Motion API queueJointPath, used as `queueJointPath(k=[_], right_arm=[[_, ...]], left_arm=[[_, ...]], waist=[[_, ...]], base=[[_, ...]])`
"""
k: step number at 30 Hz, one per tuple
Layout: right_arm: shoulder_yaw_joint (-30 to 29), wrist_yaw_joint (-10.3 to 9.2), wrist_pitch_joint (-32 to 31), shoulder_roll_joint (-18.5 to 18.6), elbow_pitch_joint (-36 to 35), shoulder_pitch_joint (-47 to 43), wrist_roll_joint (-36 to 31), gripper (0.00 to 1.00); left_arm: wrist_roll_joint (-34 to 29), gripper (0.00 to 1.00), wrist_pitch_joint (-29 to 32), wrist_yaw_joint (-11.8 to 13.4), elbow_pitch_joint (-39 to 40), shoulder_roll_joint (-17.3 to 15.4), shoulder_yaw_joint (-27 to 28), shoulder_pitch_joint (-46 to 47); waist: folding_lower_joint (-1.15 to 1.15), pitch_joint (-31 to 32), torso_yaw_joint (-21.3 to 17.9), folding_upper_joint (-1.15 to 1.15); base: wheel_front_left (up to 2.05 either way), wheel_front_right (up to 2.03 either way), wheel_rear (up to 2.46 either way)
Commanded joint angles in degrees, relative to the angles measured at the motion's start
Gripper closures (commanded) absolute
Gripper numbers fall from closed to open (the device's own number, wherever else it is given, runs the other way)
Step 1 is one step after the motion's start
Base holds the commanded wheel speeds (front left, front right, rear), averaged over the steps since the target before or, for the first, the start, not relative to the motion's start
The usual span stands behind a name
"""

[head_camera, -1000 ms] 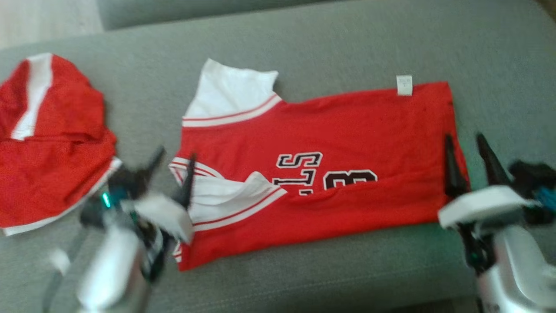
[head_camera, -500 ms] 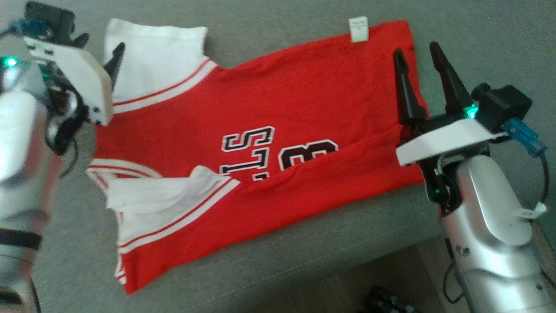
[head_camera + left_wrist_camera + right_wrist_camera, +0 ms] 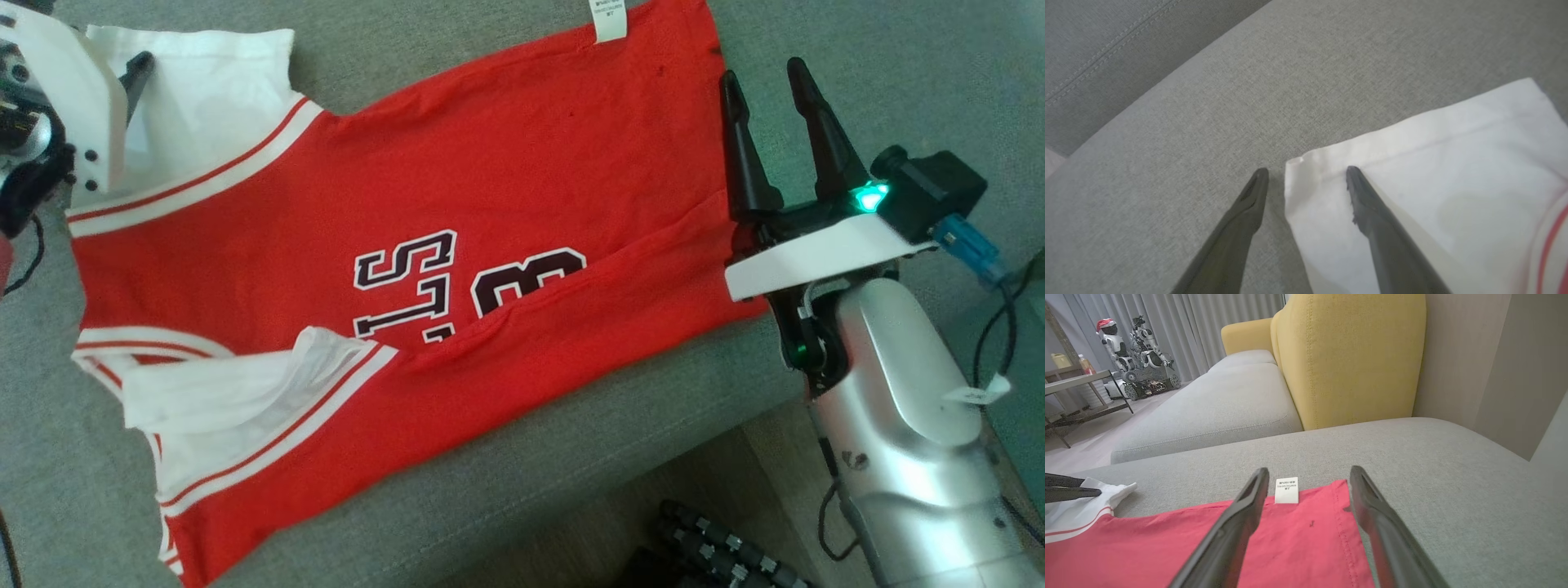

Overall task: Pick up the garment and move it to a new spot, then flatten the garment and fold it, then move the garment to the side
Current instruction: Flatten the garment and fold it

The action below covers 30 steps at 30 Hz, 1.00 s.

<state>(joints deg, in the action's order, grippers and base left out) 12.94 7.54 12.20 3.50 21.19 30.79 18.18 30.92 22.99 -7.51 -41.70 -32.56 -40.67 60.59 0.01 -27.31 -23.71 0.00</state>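
The left claw (image 3: 1306, 172) is spread wide across the corner of the white sleeve (image 3: 1433, 163) of the garment (image 3: 506, 155). The right claw (image 3: 759, 82), also spread, sits at the red hem on the sofa (image 3: 898, 65).

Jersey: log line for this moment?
jersey: partly folded on sofa | left gripper: open, at sleeve | right gripper: open, at hem

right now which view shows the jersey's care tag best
Right wrist view: the care tag sits whole, print visible. Head view has it small at the top edge; left wrist view faces the white sleeve.
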Motion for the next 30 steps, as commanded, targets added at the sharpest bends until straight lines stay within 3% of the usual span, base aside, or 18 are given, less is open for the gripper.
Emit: queueJointPath(k=[1, 2, 3, 5, 9, 18, 24, 30], right_arm=[[1.12, -0.05, 0.85, -0.56, -1.45, 1.06, 0.57, 0.00], [1.15, -0.05, 0.91, -0.57, -1.29, 1.13, 0.62, 0.00], [1.11, -0.05, 0.96, -0.57, -1.13, 1.21, 0.63, 0.00], [0.86, -0.05, 1.02, -0.58, -0.75, 1.42, 0.64, 0.00], [-0.22, -0.05, 0.92, -0.59, 0.44, 1.88, 0.28, 0.00], [-2.37, -0.05, -2.28, 2.40, 2.84, 3.74, 1.11, 0.00], [-3.14, -0.05, -8.82, 8.15, 6.55, 5.69, 3.42, 0.00], [-2.26, -0.05, -14.52, 15.13, 12.89, 8.52, 4.13, 0.00]], left_arm=[[0.69, 0.00, -0.31, 0.03, 0.44, -2.78, 1.07, 2.87], [1.39, 0.00, -0.25, 0.03, 0.08, -2.69, 0.67, 3.10], [2.03, 0.10, -0.09, 0.03, -0.26, -2.63, 0.20, 3.35], [3.21, 1.00, 0.52, 0.03, -0.35, -2.49, -1.37, 3.74], [6.04, 1.00, -0.46, 0.03, -0.06, -2.16, -3.03, 4.47], [7.44, 1.00, -11.66, 0.07, 0.44, 1.48, -2.65, 3.68], [8.49, 1.00, -19.06, 0.73, 4.83, 4.91, -2.45, -1.24], [8.72, 1.00, -22.66, 2.42, 11.71, 6.01, -3.27, -7.19]], waist=[[-0.01, -0.04, -0.11, 0.00], [-0.01, -0.07, -0.14, 0.00], [-0.01, -0.09, -0.12, 0.00], [-0.01, -0.09, 0.05, 0.00], [-0.01, 0.48, 1.36, 0.00], [-0.01, 4.16, 8.05, 0.00], [-0.01, 6.97, 15.09, 0.00], [-0.01, 7.12, 19.83, 0.00]], base=[[0.00, 0.00, 0.00], [0.00, 0.00, 0.00], [0.00, 0.00, 0.00], [0.00, 0.00, 0.00], [0.00, 0.00, 0.00], [0.00, 0.00, 0.00], [0.00, 0.00, 0.00], [0.00, 0.00, 0.00]])
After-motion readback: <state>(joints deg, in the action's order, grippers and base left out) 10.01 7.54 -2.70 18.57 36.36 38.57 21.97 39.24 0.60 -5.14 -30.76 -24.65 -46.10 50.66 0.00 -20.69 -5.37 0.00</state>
